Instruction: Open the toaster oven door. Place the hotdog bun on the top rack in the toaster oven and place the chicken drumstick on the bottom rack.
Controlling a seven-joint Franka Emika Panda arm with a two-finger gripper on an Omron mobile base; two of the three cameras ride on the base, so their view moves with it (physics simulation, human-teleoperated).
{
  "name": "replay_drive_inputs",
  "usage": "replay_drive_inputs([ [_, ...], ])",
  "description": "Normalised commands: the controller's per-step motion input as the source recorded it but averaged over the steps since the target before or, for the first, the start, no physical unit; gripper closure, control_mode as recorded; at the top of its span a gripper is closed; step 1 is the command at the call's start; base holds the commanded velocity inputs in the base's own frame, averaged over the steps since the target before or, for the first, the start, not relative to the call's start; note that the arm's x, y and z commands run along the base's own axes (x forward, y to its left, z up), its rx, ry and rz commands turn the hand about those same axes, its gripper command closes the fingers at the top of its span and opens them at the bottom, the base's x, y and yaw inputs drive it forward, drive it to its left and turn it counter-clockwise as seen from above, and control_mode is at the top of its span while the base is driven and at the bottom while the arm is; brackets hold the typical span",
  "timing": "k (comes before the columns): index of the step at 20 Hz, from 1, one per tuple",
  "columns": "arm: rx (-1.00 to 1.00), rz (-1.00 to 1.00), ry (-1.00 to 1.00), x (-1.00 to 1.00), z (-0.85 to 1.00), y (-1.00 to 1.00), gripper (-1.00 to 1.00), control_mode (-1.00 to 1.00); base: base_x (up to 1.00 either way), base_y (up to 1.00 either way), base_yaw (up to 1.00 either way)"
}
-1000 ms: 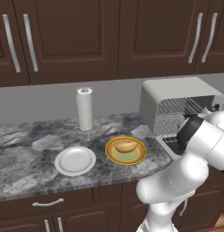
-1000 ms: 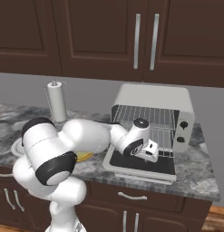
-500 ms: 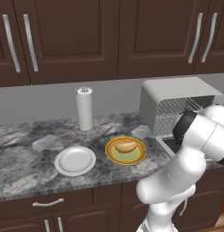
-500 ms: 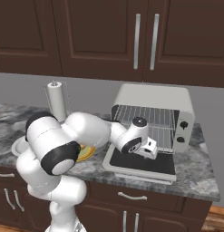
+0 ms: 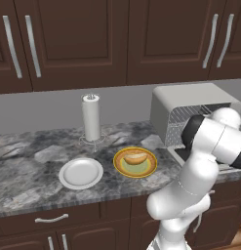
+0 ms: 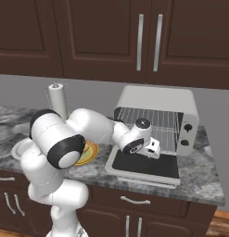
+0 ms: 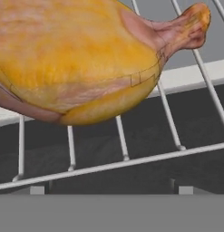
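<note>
door [image 6: 146, 165]: open, lying flat
drumstick [image 7: 86, 59]: resting on an oven rack [image 7: 122, 158]; which rack, unclear
bun [image 5: 135, 158]: on yellow plate [image 5: 121, 167], tabletop left of oven [image 6: 157, 99]
fingers [image 6: 153, 149]: wide, holding nothing
left: bun to top rack

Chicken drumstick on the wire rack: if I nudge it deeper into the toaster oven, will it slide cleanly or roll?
The chicken drumstick would probably rock or roll: its plump underside is rounded and rests across thin rack wires. Its glossy skin looks slippery, so a push may glance off. The thin bone end might snag between wires and pivot it.
</note>
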Motion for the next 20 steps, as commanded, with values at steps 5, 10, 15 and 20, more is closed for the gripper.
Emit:
replay_drive_inputs([
  [5,0.0,0.04,-0.05,0.26,0.07,-0.01,-1.0,-1.0,0.0,0.0,0.0],
  [10,0.0,0.01,-0.08,0.31,0.07,0.0,-1.0,-1.0,0.0,0.0,0.0],
  [15,0.0,0.0,-0.1,0.26,0.06,0.0,-1.0,-1.0,0.0,0.0,0.0],
  [20,0.0,0.0,-0.1,0.19,0.0,0.0,-1.0,-1.0,0.0,0.0,0.0],
])
